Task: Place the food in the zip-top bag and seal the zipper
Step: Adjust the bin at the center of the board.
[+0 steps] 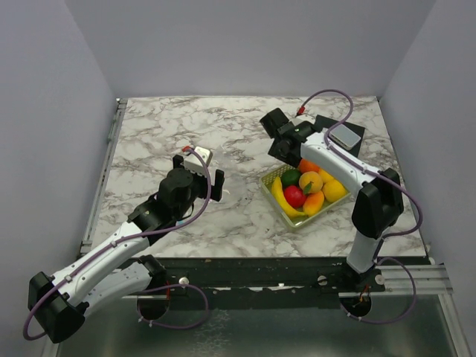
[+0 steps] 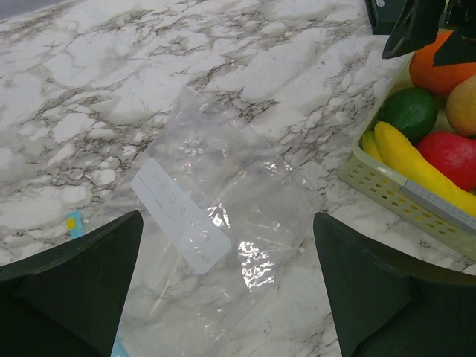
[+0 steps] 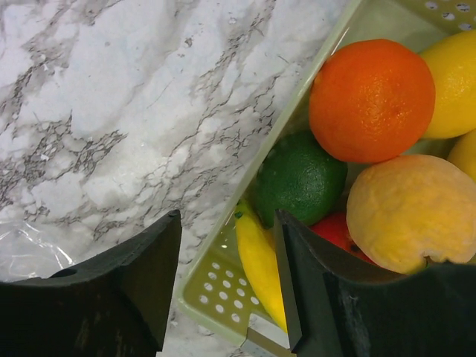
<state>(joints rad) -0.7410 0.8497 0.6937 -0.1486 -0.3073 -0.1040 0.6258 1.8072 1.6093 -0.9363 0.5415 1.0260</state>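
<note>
Zip-top bag (image 2: 249, 190): clear, floppy, creased film lying flat on the marble table (image 2: 89, 82), with a white label strip (image 2: 181, 216) across it.
Zipper (image 2: 74, 223): a thin light blue strip, seen only as short bits beside the left-hand finger of the left wrist view; the rest is hidden behind that finger.
Food (image 1: 306, 186): glossy toy pieces heaped in a pale yellow-green perforated basket (image 2: 379, 190). They include an orange (image 3: 372, 100), a green fruit (image 3: 297, 178), a banana (image 3: 260, 268), a red piece (image 2: 450, 158) and a dull yellow-orange piece (image 3: 413, 212).
Left gripper (image 2: 227, 230): jaws spread wide, holding nothing. It hangs over the bag, which lies directly beneath and between the two fingers.
Right gripper (image 3: 228, 219): jaws partly apart, with no grip to be seen. One finger is over bare marble outside the basket wall; the other is inside, above the banana and beside the green fruit. Neither finger touches the basket.
Bag, orientation: it lies askew to the left gripper's jaw line, one corner pointing away from the gripper. The mouth lies toward the left-hand finger. The label strip runs diagonally.
Banana, long axis: it lies along the basket wall and passes beneath the right gripper's inner finger.
Bag relative to the right gripper: only a crumpled edge shows, beyond its outer finger.
</note>
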